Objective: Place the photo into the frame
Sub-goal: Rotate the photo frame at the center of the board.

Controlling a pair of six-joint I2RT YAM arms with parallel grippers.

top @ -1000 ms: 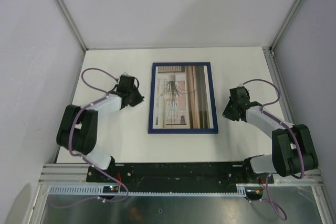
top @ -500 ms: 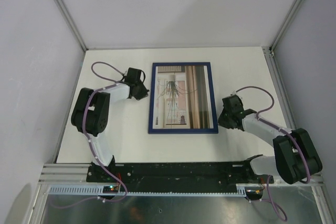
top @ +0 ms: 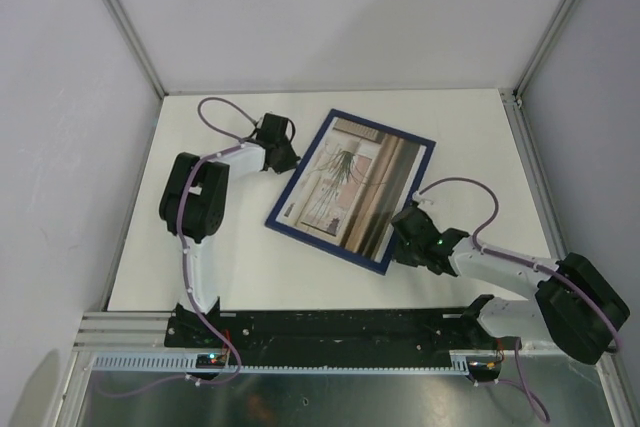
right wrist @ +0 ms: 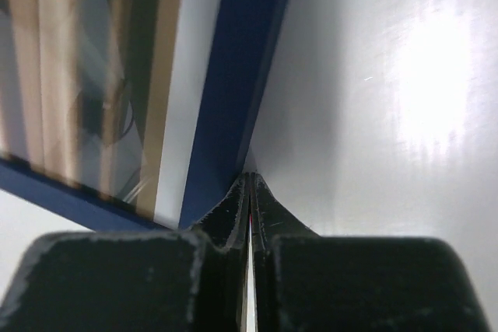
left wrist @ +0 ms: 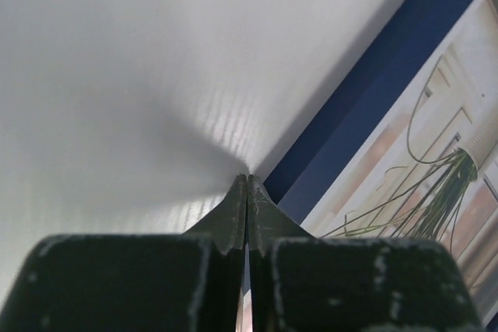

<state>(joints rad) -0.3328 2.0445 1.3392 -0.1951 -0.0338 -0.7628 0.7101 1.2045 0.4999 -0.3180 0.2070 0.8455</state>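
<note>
Bright even light, table (right wrist: 420,91) glare, left claw (left wrist: 247,190) blurred

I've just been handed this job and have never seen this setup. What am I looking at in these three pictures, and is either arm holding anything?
These are two robot arms bolted at the near edge of a white table. The wide picture looks down from above and behind them. The other two come from a camera on each wrist, looking along that arm's fingers. On the table a navy-blue frame lies askew, with the photo showing inside it. The left gripper is shut, its tips at the frame's left edge. The right gripper is also shut, its tips at the frame's right edge, close to the near corner. Neither holds anything.
</note>
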